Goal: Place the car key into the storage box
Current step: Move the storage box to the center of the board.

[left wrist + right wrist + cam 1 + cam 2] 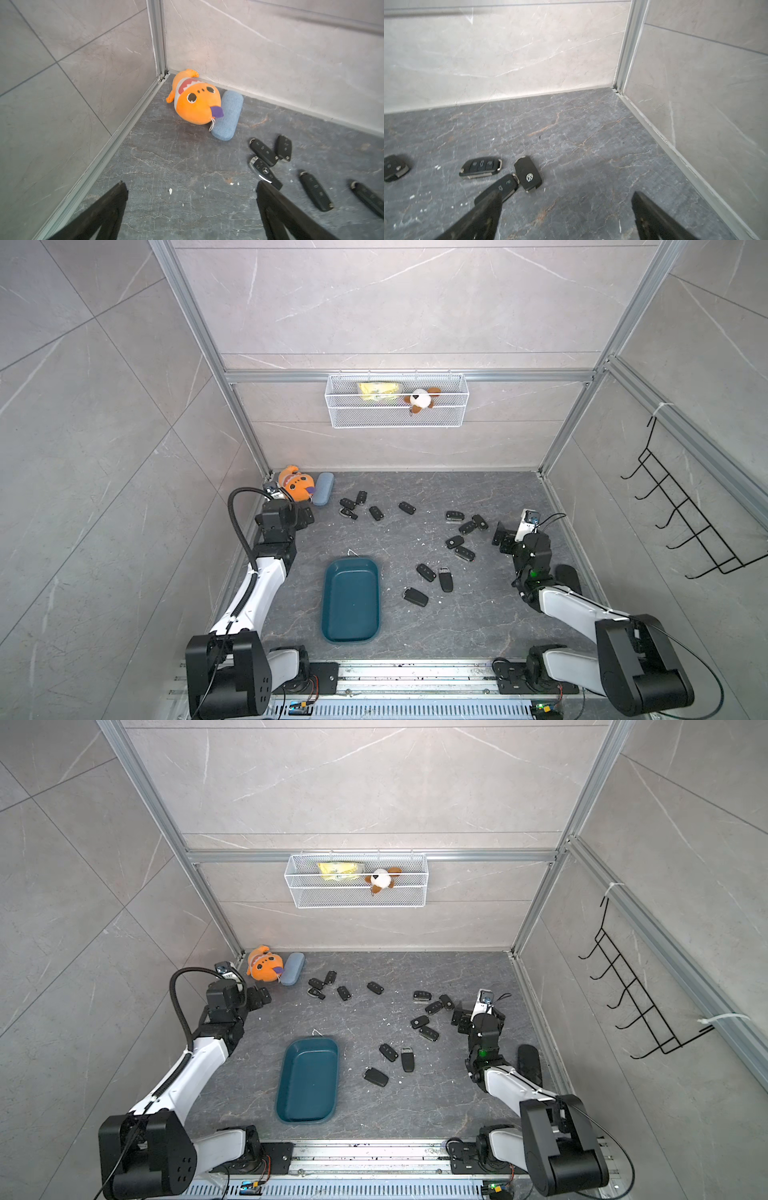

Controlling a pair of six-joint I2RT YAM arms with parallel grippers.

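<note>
The storage box (351, 601) is dark teal. The car keys (426, 572) are black, some with silver trim or a silver round logo. The floor (415, 626) is dark grey stone with pale and rusty veins, the walls (374, 302) light grey with white veins. The plush toy (197, 104) is orange with a red-and-white mouth and a purple tag; the case (228, 116) is pale blue. The basket (397, 414) is white mesh, the hook rack (690, 510) black.
</note>
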